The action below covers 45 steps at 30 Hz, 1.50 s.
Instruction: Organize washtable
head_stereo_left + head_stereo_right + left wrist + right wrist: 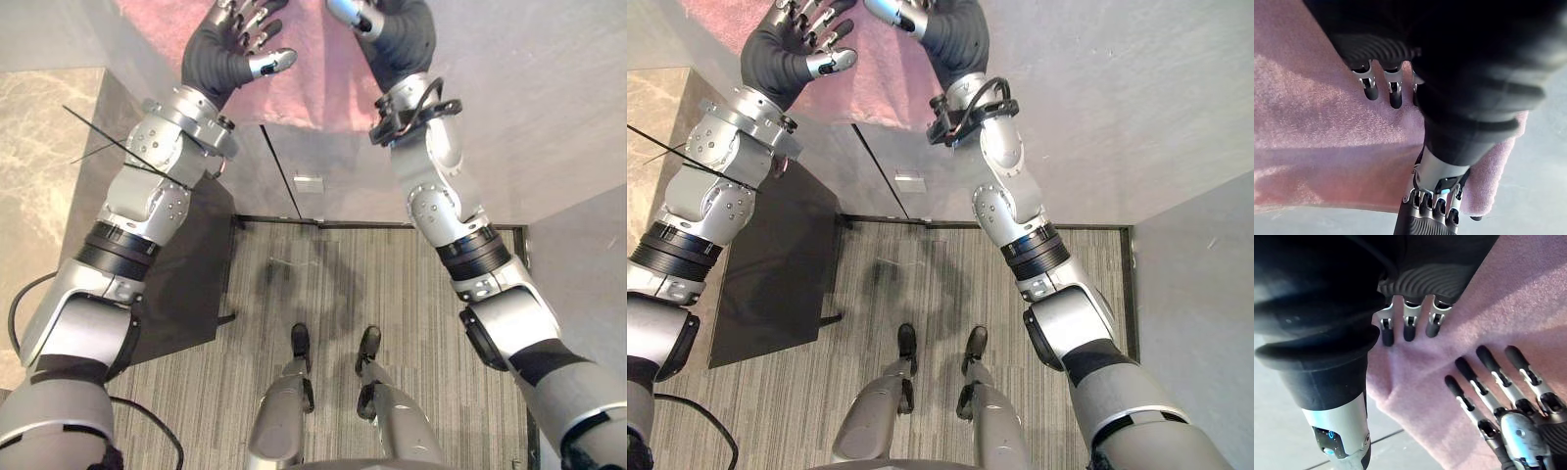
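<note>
In the left eye view we see the left hand point(240, 34) and the right hand point(358, 15) reaching out close together over a pink towel point(313, 88) that hangs against the grey wall point(549, 88). The cloth spreads behind and beyond their fingers, and the right eye view tells the same. In the left wrist view the left hand's fingers point(1395, 95) are nearly straight, tips on or just off the terry, clasping nothing; the right hand is just beside them, near the towel's edge. In the right wrist view the right hand's fingers point(1408, 330) likewise hang relaxed over the cloth with no fold pinched. A towel corner lies near its thumb, and the left hand's fingers are spread flat close by. We judge the step to be smoothing the hung towel and letting it go. To do it well we should run open fingers down the cloth, each hand on its own side, and let go of both sides gently so the cloth neither drags nor bunches.
</note>
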Available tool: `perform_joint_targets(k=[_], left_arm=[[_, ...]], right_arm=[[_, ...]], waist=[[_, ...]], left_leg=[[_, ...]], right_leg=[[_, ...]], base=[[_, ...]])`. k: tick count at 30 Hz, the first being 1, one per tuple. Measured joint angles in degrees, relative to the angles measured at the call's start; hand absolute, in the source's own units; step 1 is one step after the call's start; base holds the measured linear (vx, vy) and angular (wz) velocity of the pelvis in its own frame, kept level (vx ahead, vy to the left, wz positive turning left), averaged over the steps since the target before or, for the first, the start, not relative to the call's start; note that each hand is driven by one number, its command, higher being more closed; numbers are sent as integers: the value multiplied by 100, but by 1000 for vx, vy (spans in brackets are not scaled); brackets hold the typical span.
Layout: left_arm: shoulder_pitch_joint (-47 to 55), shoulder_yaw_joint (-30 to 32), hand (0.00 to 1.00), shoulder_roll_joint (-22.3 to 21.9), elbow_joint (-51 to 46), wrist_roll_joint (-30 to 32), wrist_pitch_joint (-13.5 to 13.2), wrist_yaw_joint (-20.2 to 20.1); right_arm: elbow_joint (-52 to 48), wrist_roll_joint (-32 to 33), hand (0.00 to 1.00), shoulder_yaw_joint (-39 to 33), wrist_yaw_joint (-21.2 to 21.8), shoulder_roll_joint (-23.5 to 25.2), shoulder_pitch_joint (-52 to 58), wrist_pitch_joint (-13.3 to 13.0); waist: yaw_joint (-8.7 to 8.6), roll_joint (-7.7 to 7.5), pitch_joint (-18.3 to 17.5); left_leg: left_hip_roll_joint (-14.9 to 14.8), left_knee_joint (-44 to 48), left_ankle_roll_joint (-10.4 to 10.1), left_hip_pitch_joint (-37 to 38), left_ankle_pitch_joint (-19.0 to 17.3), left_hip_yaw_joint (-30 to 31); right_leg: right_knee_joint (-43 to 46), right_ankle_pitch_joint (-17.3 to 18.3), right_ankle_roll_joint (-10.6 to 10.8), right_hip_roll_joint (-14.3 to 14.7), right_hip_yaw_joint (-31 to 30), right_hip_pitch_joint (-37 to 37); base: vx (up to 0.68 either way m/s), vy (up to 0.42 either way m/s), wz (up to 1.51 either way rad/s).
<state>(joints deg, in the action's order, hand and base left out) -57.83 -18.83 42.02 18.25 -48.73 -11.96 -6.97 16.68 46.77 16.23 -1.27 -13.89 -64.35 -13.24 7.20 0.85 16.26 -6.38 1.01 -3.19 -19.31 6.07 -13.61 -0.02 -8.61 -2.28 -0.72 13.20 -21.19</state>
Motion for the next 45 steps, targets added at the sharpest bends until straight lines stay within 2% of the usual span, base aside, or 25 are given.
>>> perform_joint_targets(k=[5,8,14,16,18,20,22,25,27,29,31,33,35,39,40,41,42,43,45], left_arm=[[6,235,0,-27,59,88,0,53],[37,435,0,-40,153,225,0,92],[279,625,0,-38,200,224,-7,78],[750,725,0,-45,-116,227,-8,71],[1658,1032,0,-116,-607,341,-9,62],[2637,1572,0,-474,-969,563,-13,81],[4096,2274,0,-1208,-1219,975,-32,103],[5534,2706,0,-2034,-1152,1763,27,117],[6430,2855,0,-2628,-726,2124,36,83],[7039,2903,0,-3106,-281,2311,59,71],[7390,2923,0,-3479,325,2579,130,54],[7590,3146,0,-3894,1190,3084,221,2],[7673,3345,0,-4154,1963,3449,290,119],[7533,3650,0,-4269,2873,3833,299,801],[7507,3694,0,-4305,2962,3846,300,1029],[7504,3694,0,-4307,2974,3847,303,1100],[7484,3705,0,-4258,2983,3843,302,1202],[7404,3744,0,-4227,2964,3827,303,1243],[7472,3768,0,-4278,2968,3824,308,1239]], right_arm=[[20,-1,0,-45,32,-22,-52,12],[23,-4,0,-34,55,-21,-33,38],[-12,-11,0,63,174,-150,406,70],[-267,-11,0,58,181,-191,888,93],[-757,-161,0,59,272,-231,1723,96],[-1178,-518,0,44,292,-225,2687,100],[-1449,-1168,0,-8,436,-219,4168,125],[-1600,-2034,0,-275,761,-226,5713,141],[-1589,-2714,0,-547,1020,-121,6835,143],[-1522,-2970,0,-758,1243,-3,7615,157],[-1167,-3165,0,-975,1387,180,8162,212],[-268,-3673,0,-1108,1517,273,8400,314],[659,-4083,0,-1107,1487,309,8340,383],[2261,-5459,0,-1176,910,311,7856,455],[2679,-5801,0,-1236,620,260,7666,491],[2858,-5886,0,-1283,520,258,7616,509],[3101,-5978,0,-1405,391,317,7590,551],[3336,-6106,0,-1611,242,452,7595,613],[3486,-6122,0,-2024,129,465,7677,661]], waist=[[-7,4,149],[-9,3,175],[-24,3,174],[-38,3,174],[-41,4,172],[-55,6,166],[-189,8,120],[-253,-5,-168],[-289,4,-344],[-338,1,-503],[-375,-1,-632],[-462,-22,-846],[-469,-25,-887],[-472,-30,-888],[-473,51,-896],[-474,51,-925],[-451,-157,-1010],[-407,-204,-947],[-404,-195,-934]], left_leg=[[-7,4,1,66,0,-68],[-31,6,-1,71,-4,-123],[-71,42,-3,105,-5,-215],[-67,46,-12,146,-14,-239],[-69,47,-35,267,-51,-271],[-64,59,-42,447,-152,-269],[-46,98,-40,673,-311,-214],[-16,97,-50,775,-402,-210],[-7,120,-44,1033,-516,-203],[-2,184,-43,1215,-644,-165],[1,231,-51,1385,-727,-135],[15,328,-32,1475,-815,-42],[35,339,-28,1605,-832,-7],[64,400,-135,1419,-804,467],[60,407,-167,1260,-793,673],[42,375,-160,1200,-832,683],[30,372,-18,1215,-953,409],[-357,1798,342,857,-1211,-394],[-784,3088,354,934,-1326,-806]], right_leg=[[80,0,0,-8,-57,2],[80,117,101,-8,-76,-4],[112,105,63,10,-84,4],[146,105,63,6,-76,30],[183,128,47,6,-75,113],[181,199,47,7,-80,288],[134,311,55,4,-76,573],[-40,311,59,9,-92,752],[-139,345,105,19,-106,1064],[-168,398,156,20,-123,1285],[-173,462,248,14,-125,1495],[-173,530,290,-8,-72,1663],[-160,588,312,-35,-50,1848],[166,791,237,-125,456,1829],[358,848,169,-112,738,1723],[381,848,111,-125,868,1686],[271,785,-16,-253,1094,1687],[420,807,-160,-425,1534,1668],[585,862,-226,-554,1932,1731]], base=[[18,32,-5],[-11,4,-4],[25,-1,-5],[60,26,-4],[96,44,-6],[98,46,-6],[98,58,6],[122,63,3],[134,56,-1],[100,67,-2],[68,67,4],[20,57,17],[-36,64,17],[-105,16,64],[-128,-53,97],[-94,-40,97],[-66,0,119],[-50,25,119],[-51,23,107]])
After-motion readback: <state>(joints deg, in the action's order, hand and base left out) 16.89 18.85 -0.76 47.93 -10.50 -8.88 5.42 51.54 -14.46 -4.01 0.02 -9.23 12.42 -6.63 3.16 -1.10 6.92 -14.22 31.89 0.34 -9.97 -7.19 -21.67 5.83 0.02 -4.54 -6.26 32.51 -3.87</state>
